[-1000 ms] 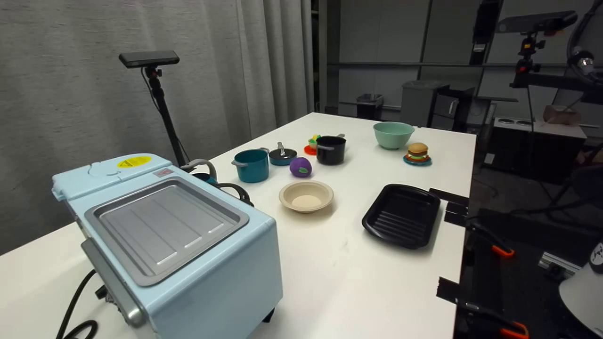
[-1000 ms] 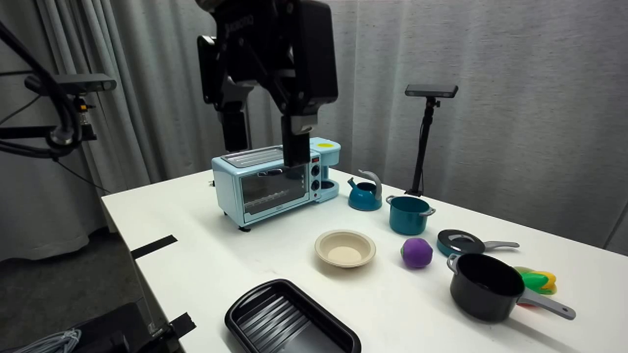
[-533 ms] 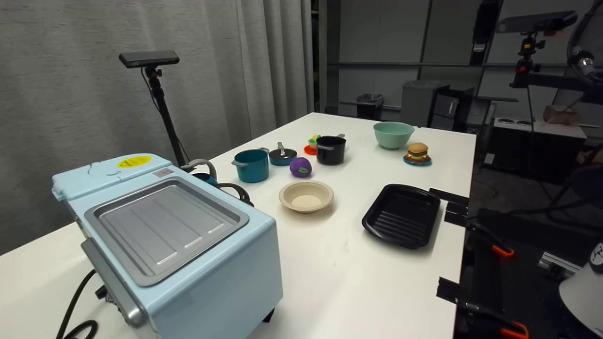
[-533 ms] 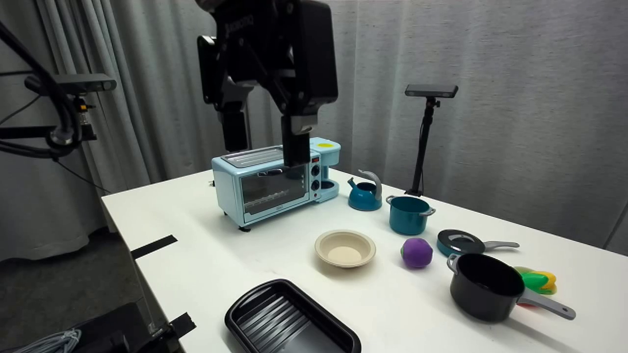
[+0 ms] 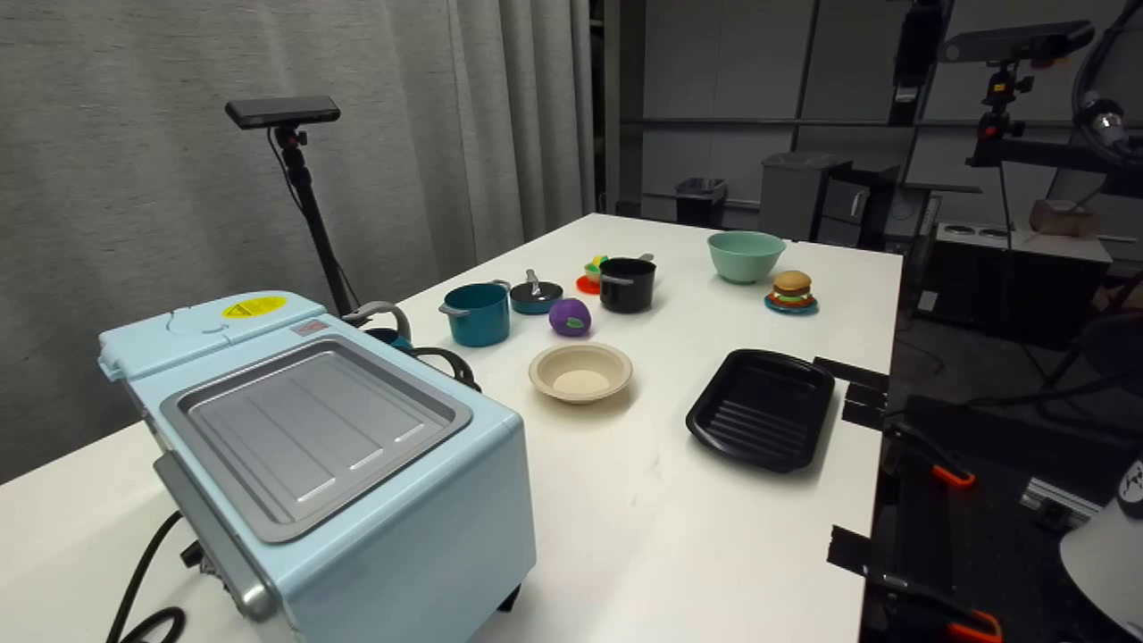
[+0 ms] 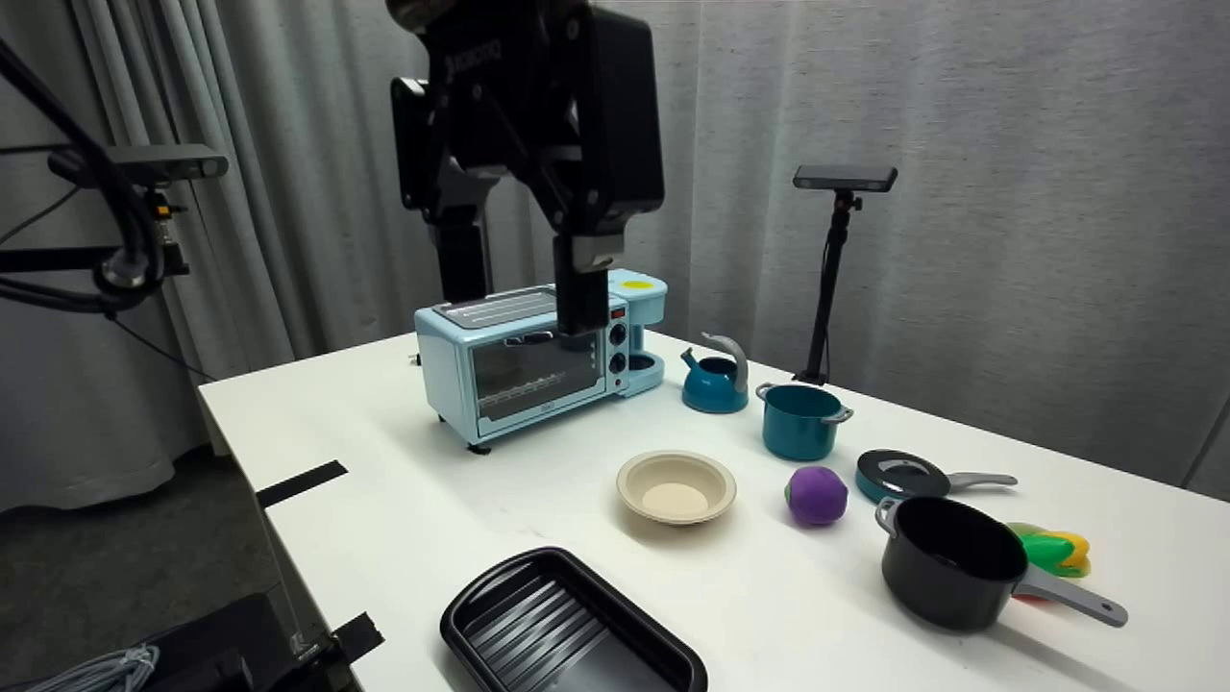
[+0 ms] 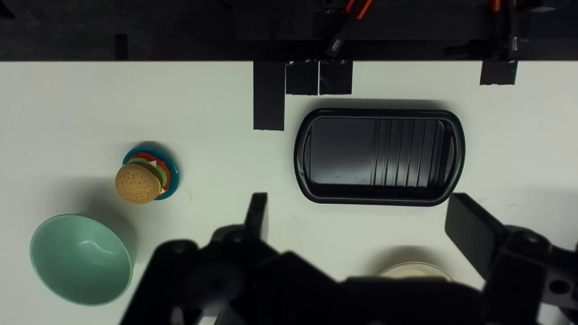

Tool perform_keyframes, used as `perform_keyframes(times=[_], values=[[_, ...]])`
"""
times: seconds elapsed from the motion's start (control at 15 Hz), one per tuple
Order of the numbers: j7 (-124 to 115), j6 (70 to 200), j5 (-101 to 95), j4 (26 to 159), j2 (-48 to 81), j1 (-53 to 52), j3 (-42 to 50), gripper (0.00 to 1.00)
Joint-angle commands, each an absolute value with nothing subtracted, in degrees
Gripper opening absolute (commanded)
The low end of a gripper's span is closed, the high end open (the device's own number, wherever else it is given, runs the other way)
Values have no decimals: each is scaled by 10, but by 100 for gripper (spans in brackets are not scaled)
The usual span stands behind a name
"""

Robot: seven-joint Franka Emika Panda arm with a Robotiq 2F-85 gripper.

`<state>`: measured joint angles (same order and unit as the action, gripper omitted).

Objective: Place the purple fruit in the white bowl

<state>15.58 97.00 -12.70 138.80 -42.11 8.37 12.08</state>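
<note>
The purple fruit (image 6: 816, 496) is a small round toy with a green leaf mark. It sits on the table beside the white bowl (image 6: 676, 500) and also shows in an exterior view (image 5: 570, 318). The cream-white bowl (image 5: 580, 382) is shallow and holds nothing. In the wrist view only the bowl's far rim (image 7: 413, 269) shows past the gripper body, and the fruit is out of view. My gripper (image 6: 524, 306) is open and empty, high above the table. In the wrist view its fingers stand wide apart (image 7: 358, 210).
A black tray (image 7: 343, 153) lies near the table edge. A blue toaster oven (image 6: 538, 365), kettle (image 6: 713, 386), teal pot (image 6: 799, 428), lidded pan (image 6: 898, 473) and black pot (image 6: 947, 577) stand around. A green bowl (image 7: 81, 262) and toy burger (image 7: 140, 183) are at one end.
My gripper has moved very slightly down in an exterior view and stays open. The fruit and bowl have not moved.
</note>
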Motion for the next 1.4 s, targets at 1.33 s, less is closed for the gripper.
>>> perform_keyframes(times=[1.33], values=[[173,1115,0,1176,-57,68,111,100]])
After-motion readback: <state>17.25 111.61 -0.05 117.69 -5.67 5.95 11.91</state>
